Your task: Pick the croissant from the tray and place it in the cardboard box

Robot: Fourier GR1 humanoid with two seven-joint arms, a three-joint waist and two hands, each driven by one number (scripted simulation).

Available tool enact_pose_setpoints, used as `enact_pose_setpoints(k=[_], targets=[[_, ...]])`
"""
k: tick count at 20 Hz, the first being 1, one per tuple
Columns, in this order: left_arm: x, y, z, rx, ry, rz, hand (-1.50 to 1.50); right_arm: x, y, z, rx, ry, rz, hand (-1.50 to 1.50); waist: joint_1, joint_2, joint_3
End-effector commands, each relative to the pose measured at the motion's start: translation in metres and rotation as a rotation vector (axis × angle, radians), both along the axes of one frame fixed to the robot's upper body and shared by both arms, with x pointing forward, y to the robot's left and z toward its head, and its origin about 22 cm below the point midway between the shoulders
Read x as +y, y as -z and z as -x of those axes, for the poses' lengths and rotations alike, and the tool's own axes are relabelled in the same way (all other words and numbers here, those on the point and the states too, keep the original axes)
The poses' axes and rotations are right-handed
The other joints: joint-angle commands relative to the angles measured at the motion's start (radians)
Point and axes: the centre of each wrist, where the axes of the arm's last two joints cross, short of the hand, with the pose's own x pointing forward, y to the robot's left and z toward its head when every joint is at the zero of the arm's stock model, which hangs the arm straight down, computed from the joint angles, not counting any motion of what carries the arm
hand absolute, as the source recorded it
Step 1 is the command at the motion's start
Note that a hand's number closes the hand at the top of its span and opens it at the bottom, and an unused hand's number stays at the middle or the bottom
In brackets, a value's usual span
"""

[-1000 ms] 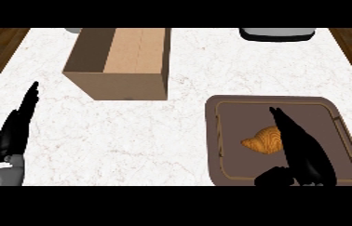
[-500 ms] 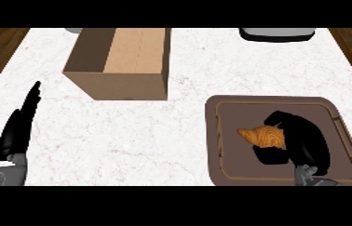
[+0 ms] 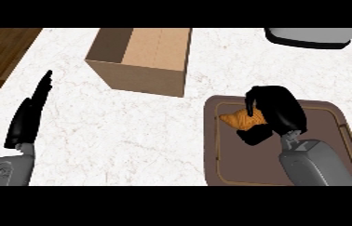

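A golden croissant (image 3: 240,120) shows above the dark brown tray (image 3: 227,164) at the right. My right hand (image 3: 278,109) is curled round it from the right, with fingers over its top and the thumb below. Only the right end of the croissant is hidden by the hand. The open cardboard box (image 3: 143,60) stands at the upper middle of the counter, to the upper left of the tray. My left hand (image 3: 29,113) rests open at the left edge, fingers pointing up.
A grey object with a dark rim (image 3: 307,36) lies at the top right corner. A strip of wooden floor (image 3: 12,46) shows at the upper left beyond the white marble counter (image 3: 124,136).
My right hand came down onto the croissant, curled round it, and has shifted up the tray with it. The left hand has barely moved.
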Motion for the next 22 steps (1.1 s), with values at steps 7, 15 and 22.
enact_pose_setpoints(k=[7,15,22], targets=[[-0.016,-0.008,-0.013,-0.025,0.062,0.006,0.00,-0.026,-0.082,-0.079,-0.180,-0.460,-0.008,1.50,0.053,0.015,0.002],[-0.016,-0.002,-0.016,-0.015,0.048,-0.007,0.00,-0.023,-0.123,-0.122,-0.426,-0.716,-0.224,1.50,0.033,0.014,0.000],[-0.016,-0.006,-0.015,-0.013,0.026,-0.006,0.00,0.010,-0.144,-0.161,-0.320,-0.867,-0.359,1.50,0.009,-0.005,-0.003]])
